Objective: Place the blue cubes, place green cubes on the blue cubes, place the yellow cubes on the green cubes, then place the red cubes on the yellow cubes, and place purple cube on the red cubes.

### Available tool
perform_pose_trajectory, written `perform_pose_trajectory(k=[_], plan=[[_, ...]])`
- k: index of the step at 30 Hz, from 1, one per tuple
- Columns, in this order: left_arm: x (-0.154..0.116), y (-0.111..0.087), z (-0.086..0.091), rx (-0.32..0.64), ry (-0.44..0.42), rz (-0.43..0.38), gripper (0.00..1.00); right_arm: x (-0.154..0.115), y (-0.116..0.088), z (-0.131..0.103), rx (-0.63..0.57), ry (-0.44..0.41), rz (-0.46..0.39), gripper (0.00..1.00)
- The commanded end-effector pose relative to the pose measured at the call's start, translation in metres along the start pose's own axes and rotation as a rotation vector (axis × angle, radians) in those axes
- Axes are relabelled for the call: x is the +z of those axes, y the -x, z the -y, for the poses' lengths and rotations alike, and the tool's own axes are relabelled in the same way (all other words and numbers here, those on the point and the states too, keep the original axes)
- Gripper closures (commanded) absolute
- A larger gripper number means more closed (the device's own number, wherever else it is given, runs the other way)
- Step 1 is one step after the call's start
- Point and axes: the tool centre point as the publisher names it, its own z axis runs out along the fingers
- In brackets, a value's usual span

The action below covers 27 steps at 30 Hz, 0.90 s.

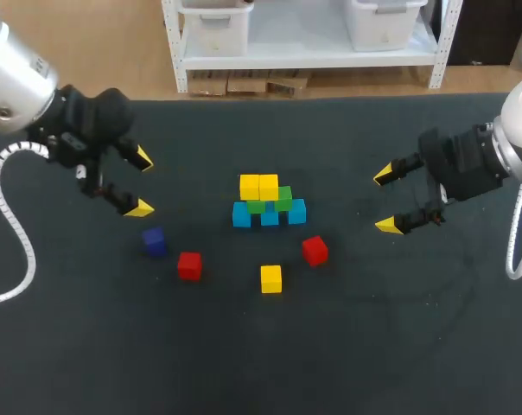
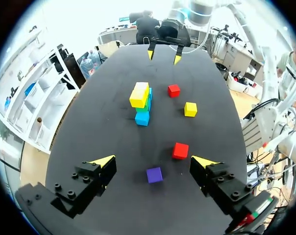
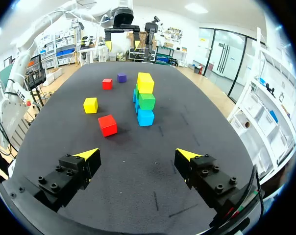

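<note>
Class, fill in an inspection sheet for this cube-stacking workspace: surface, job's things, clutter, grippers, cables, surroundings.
Surface: dark table.
Job's things: blue cubes in a row mid-table, green cubes on them, two yellow cubes on top. Lying apart, unstacked: loose yellow cube, left red cube, right red cube, purple cube.
Clutter: nothing seen.
Grippers: left gripper open, empty, left of the stack; right gripper open, empty, right of it.
Cables: coiled cable hangs from the left arm; white cable loops from the right arm.
Surroundings: nothing seen reaching over the table.
</note>
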Motion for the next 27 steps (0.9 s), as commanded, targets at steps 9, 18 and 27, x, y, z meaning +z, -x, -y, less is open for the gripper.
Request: perform_pose_trajectory(k=[9,18,27], plan=[[0.000,-0.001,0.000,0.002,0.000,0.006,0.00,0.004,0.030,-0.005,-0.140,0.017,0.026,0.00],[0.000,-0.001,0.000,0.002,0.000,0.006,0.00,0.045,0.078,-0.056,-0.235,0.089,0.104,0.00],[0.000,-0.001,0.000,0.002,0.000,0.006,0.00,0.081,0.095,-0.093,-0.196,0.105,0.142,0.00]])
